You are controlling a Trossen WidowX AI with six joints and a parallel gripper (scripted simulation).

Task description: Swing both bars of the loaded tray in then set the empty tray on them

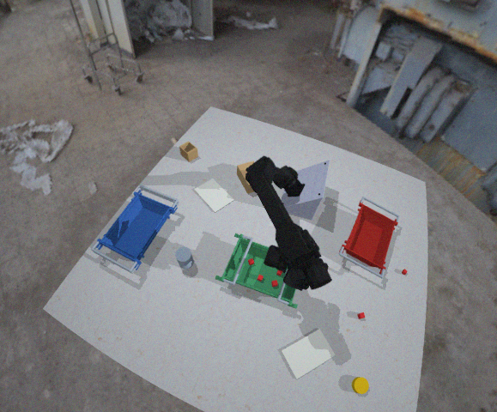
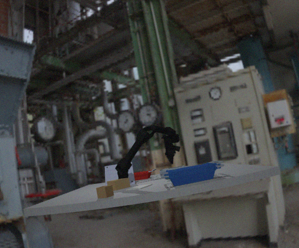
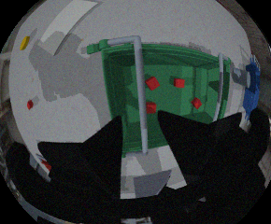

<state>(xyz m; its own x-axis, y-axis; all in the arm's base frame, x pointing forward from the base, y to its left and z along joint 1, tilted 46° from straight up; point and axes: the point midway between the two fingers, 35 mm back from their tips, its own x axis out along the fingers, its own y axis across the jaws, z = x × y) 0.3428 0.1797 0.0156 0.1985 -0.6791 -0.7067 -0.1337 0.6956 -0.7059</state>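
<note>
The green tray (image 1: 254, 288) (image 3: 173, 49) holds several small red blocks (image 1: 260, 277) (image 3: 179, 83). Its left bar (image 1: 242, 261) (image 3: 221, 84) and right bar (image 1: 281, 293) (image 3: 140, 84) both lie in across its top. My gripper (image 2: 171, 162) (image 3: 139, 118) is partly open and empty, above the tray's right end; the right bar shows below, between the fingertips, in the wrist view. The arm hides part of that end in the top view. An empty blue tray (image 1: 133, 226) (image 2: 192, 174) stands left and an empty red tray (image 1: 370, 237) (image 2: 142, 175) right, their bars out over their ends.
A grey cylinder (image 1: 184, 257) stands between the blue and green trays. A yellow cylinder (image 1: 360, 384) (image 3: 24, 43), white sheets (image 1: 214, 195) (image 1: 308, 353) and loose red cubes (image 1: 404, 271) (image 1: 361, 315) lie around. Tan boxes (image 1: 189, 151) (image 2: 105, 191) and a lilac bracket (image 1: 312, 181) are near the arm's base.
</note>
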